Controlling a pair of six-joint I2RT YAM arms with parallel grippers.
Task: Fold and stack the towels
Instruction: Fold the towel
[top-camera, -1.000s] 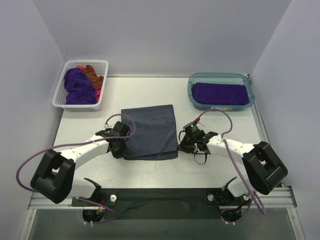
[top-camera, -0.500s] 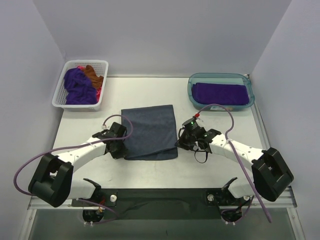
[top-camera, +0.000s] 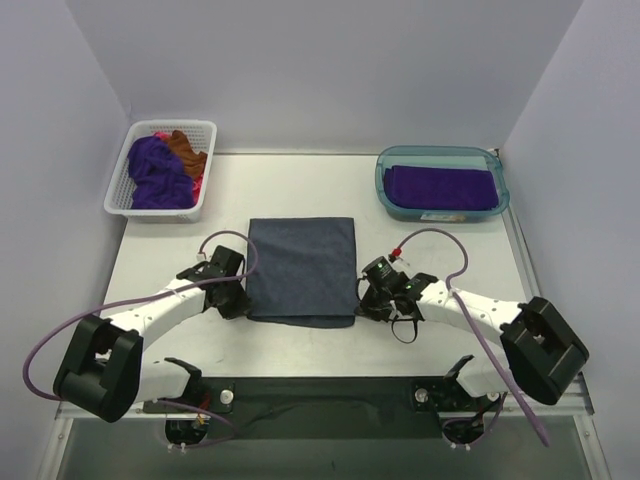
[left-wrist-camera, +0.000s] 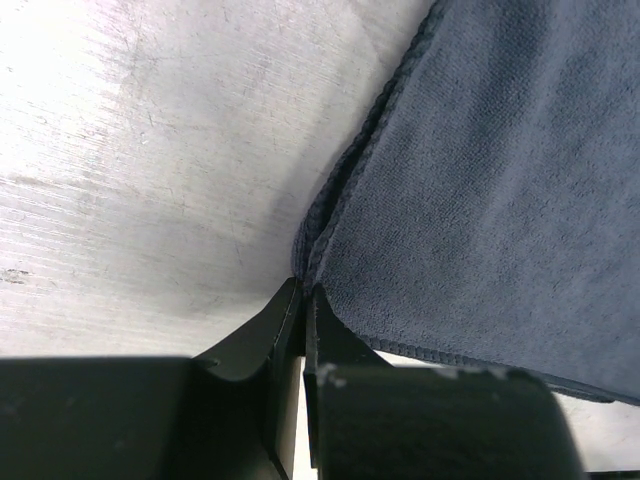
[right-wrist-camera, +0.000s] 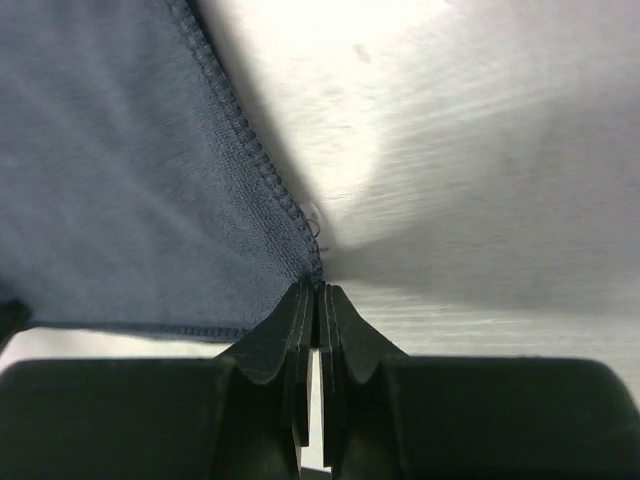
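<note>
Nearest the arm bases, the left claw (top-camera: 238, 300) and the right claw (top-camera: 366, 303) sit low on the counter (top-camera: 290, 185), at the two near corners of the slate towel (top-camera: 302, 268). Each wrist view shows the jaws pressed together with the towel's hem caught right at their tips. Both claws are therefore clenched on cloth, the left on the near-left corner and the right on the near-right. On the left the edge shows two layers, so the towel looks folded once already. It lies flat and roughly square in the middle of the counter, between the arms.

The step in hand looks like the next fold, bringing the near edge over to the far edge. The bite on each corner is shallow, so the lift wants to be gentle, with both corners rising together and level and the near hem lightly taut between them — slack would let the middle sag and crease. The hem should land corner on corner along the far hem, and the claws should let go only once the cloth rests flat.

Farther back on the left, the white basket (top-camera: 160, 211) holds a crumpled purple towel (top-camera: 155, 175), a rust-brown towel (top-camera: 186, 150) and a bit of pink towel (top-camera: 198, 186). At the far right, the teal tub (top-camera: 382, 180) holds a folded purple towel (top-camera: 440, 187) — probably where the stack belongs.
</note>
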